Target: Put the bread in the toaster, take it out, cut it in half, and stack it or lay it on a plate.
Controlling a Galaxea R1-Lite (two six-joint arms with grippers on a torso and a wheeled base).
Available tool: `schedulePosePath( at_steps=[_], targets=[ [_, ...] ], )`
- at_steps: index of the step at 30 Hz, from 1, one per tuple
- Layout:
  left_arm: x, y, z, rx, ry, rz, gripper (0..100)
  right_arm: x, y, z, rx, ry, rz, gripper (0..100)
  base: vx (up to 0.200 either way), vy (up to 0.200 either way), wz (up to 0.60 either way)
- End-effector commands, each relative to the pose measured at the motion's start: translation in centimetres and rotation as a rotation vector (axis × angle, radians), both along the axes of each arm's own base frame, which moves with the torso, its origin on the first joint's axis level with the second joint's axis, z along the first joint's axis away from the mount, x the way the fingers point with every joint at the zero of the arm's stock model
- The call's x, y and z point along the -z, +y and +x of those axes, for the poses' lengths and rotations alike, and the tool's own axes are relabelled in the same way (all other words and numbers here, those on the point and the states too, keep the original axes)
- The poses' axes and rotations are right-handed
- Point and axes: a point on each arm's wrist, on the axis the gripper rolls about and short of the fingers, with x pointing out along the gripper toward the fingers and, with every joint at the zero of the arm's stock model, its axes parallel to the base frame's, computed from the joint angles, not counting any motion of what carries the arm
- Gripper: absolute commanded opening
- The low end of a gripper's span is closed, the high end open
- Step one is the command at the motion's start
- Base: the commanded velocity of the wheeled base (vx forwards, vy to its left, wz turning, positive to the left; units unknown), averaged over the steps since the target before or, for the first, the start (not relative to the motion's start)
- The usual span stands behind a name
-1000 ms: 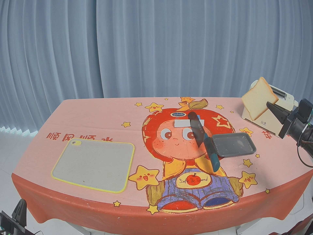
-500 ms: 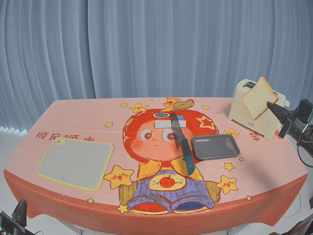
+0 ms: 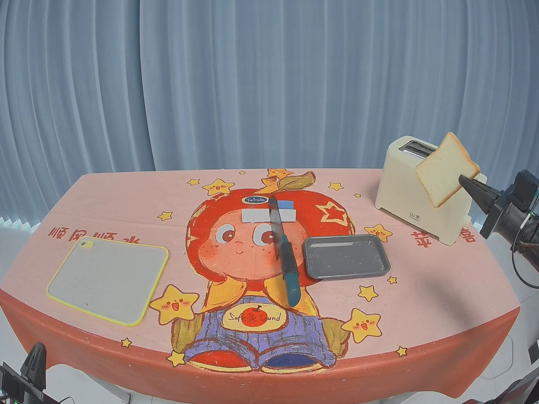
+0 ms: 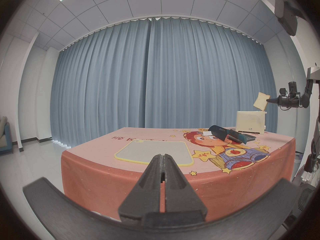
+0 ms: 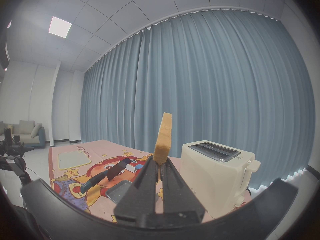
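Right claw (image 3: 462, 179) was clenched on the bread (image 3: 446, 169), pinching it by one lower corner only. The slice hung in the air, tilted, up beside the toaster (image 3: 412, 197) on its right-hand end, not yet over a slot (image 3: 418, 150). Right wrist view: bread (image 5: 163, 140) stood edge-on above the claw (image 5: 160, 162), with the toaster (image 5: 213, 174) off to one side and its slots (image 5: 213, 151) open and empty. Left claw (image 4: 163, 162) was closed on nothing, low, in front of the table (image 3: 421, 287).

Likely risks:
- The corner grip looked thin. Soft bread could pivot, tear or slip out, and would probably drop onto the table or past its edge.
- The slice was tilted against the slot line. If lowered that way, a corner would probably catch the slot rim and the bread would buckle or jam.
- The slot is narrow, so a small sideways miss could leave the slice on the toaster top.
- Pushing down on a jammed slice might shove the toaster, which sat near the table's far right edge.

Knife (image 3: 283, 251), plate (image 3: 346, 256) and board (image 3: 106, 279) lay well apart from the bread, untouched.
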Motion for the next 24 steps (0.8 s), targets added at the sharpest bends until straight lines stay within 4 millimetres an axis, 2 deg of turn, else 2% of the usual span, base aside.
schedulePosePath(
  at_steps=[1, 9, 24],
  targets=[
    [0.50, 0.00, 0.09, -0.002, 0.012, 0.000, 0, -0.06, -0.01, 0.00, 0.000, -0.003, 0.000, 0, 0.000, -0.200, 0.00],
    [0.50, 0.00, 0.09, -0.002, 0.012, -0.002, 0, -0.06, -0.01, 0.00, 0.000, -0.003, 0.000, 0, 0.000, -0.200, 0.00],
    [0.50, 0.00, 0.09, 0.000, 0.012, 0.005, 0, -0.15, 0.02, -0.13, -0.002, -0.007, 0.001, 0, 0.000, 0.000, 0.00]
  ],
)
